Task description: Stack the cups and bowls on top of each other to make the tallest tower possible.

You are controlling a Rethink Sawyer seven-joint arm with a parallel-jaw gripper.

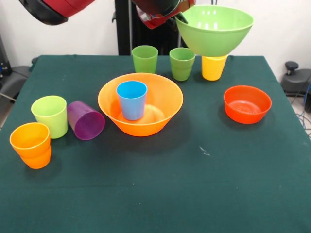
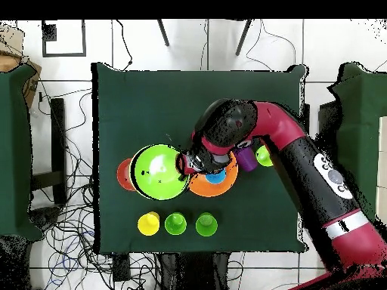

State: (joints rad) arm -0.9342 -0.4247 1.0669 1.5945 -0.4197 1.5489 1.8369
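Pincer (image 1: pixel 181 18) clamps lime-green bowl (image 1: pixel 215 29) rim, aloft between orange and red bowls

Green-clothed table (image 1: pixel 160 194), white wall (image 1: pixel 73 34), tiled floor (image 2: pixel 75 113) w/ cables (image 2: pixel 64 226).

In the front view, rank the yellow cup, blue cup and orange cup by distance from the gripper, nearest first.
From the gripper holding the lime bowl:
1. Yellow cup, behind the bowl, far edge.
2. Blue cup, inside the orange bowl, table's middle.
3. Orange cup, near left corner.
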